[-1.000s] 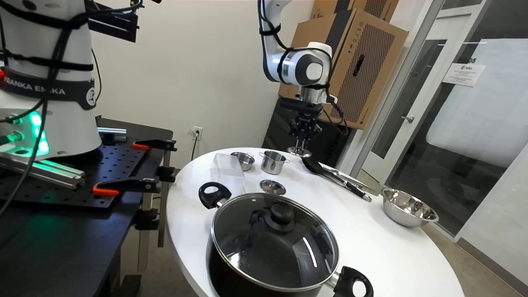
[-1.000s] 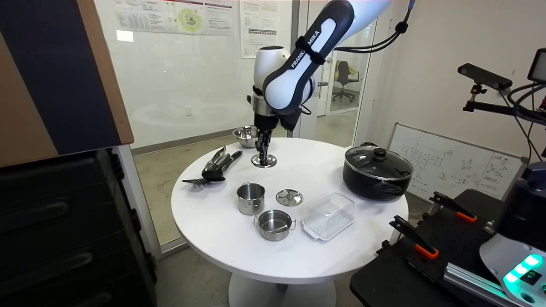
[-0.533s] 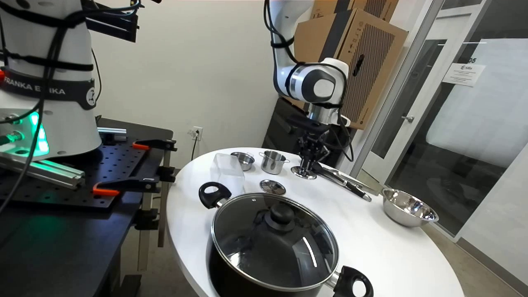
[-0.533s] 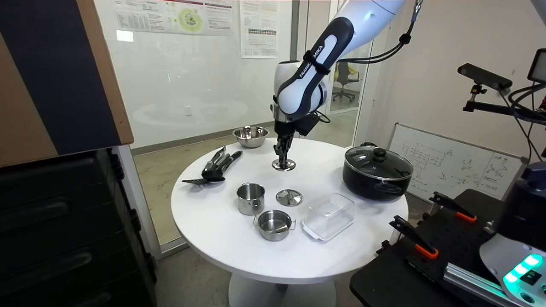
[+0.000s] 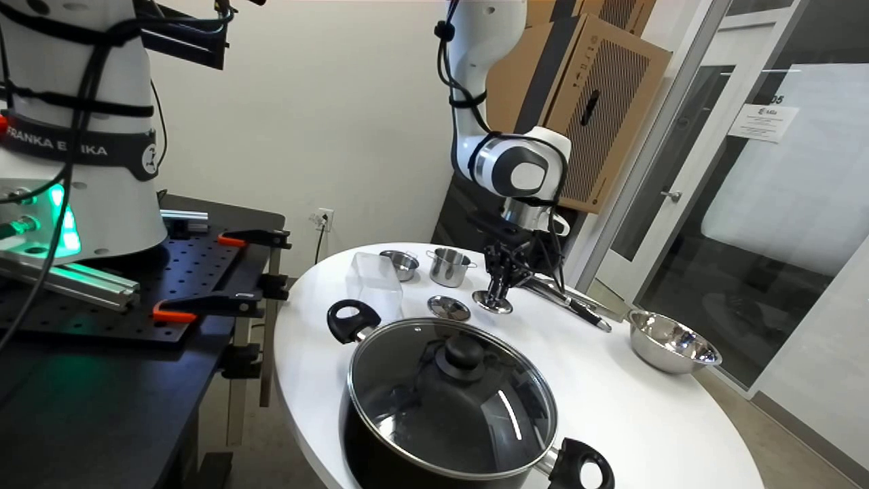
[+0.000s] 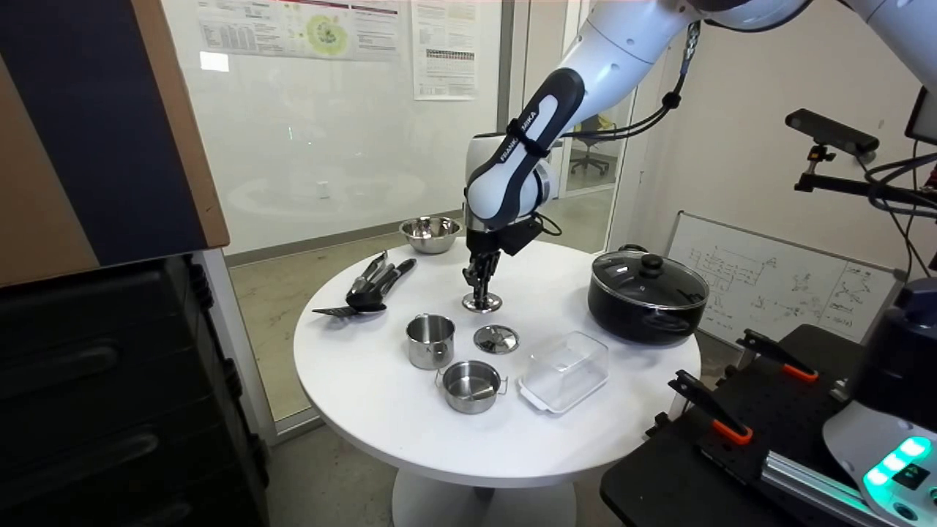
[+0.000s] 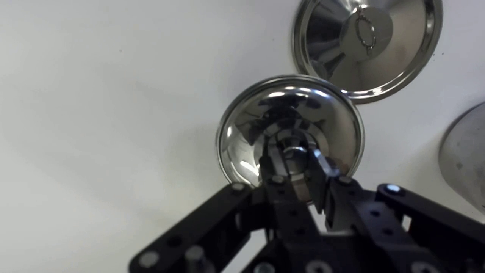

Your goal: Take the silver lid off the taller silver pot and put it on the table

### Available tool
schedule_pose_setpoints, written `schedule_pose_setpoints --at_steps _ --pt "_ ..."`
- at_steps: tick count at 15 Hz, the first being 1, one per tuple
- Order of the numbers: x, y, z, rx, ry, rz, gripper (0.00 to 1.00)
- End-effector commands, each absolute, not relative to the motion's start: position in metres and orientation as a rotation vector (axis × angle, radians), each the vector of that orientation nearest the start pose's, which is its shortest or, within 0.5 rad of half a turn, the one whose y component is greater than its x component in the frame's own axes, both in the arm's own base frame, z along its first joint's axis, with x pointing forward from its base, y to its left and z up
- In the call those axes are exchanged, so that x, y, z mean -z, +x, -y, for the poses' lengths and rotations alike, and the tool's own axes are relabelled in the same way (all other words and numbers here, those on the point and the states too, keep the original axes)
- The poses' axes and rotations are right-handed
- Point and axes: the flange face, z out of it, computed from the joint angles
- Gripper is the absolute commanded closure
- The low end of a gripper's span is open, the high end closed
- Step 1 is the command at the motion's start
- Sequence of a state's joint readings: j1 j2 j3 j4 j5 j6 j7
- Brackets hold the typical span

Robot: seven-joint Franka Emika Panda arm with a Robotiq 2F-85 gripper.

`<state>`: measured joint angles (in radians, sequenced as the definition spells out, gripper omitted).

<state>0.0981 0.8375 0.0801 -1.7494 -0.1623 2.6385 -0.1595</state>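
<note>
My gripper (image 7: 294,157) is shut on the knob of the silver lid (image 7: 242,125), which is round, shiny and level. In both exterior views the held silver lid (image 5: 486,303) (image 6: 493,303) is low at the white table (image 6: 366,410); I cannot tell whether it touches. The taller silver pot (image 6: 430,345) stands open on the table, and its side shows at the right of the wrist view (image 7: 466,151). Another silver lid with a ring handle (image 7: 409,41) lies on the table close beside the held lid; it also shows in an exterior view (image 6: 498,341).
The shorter silver pot (image 6: 471,399) stands beside the taller pot. A clear plastic box (image 6: 564,377) and a big black pot with a glass lid (image 6: 644,311) are on the table. Black utensils (image 6: 375,287) and a shiny bowl (image 6: 430,238) lie toward the far side.
My gripper has come down and moved across the table with the silver lid, from near the utensils to close beside the lid with the ring handle. The pots have not moved.
</note>
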Motion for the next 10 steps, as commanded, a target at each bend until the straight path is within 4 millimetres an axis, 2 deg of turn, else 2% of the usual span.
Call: schedule_pose_setpoints --at_steps 1,3,4,5,8,10 --pt "-0.093 0.662 -0.127 0.098 -3.092 0.642 0.95" --pt "-0.09 0.665 -0.133 0.101 -3.093 0.636 0.95" --pt "-0.087 0.665 -0.136 0.096 -3.093 0.642 0.8" --pt "-0.085 0.665 -0.139 0.092 -3.093 0.644 0.58" --pt "-0.079 0.666 -0.146 0.078 -3.092 0.645 0.51" --pt "-0.077 0.667 -0.149 0.077 -3.094 0.645 0.6"
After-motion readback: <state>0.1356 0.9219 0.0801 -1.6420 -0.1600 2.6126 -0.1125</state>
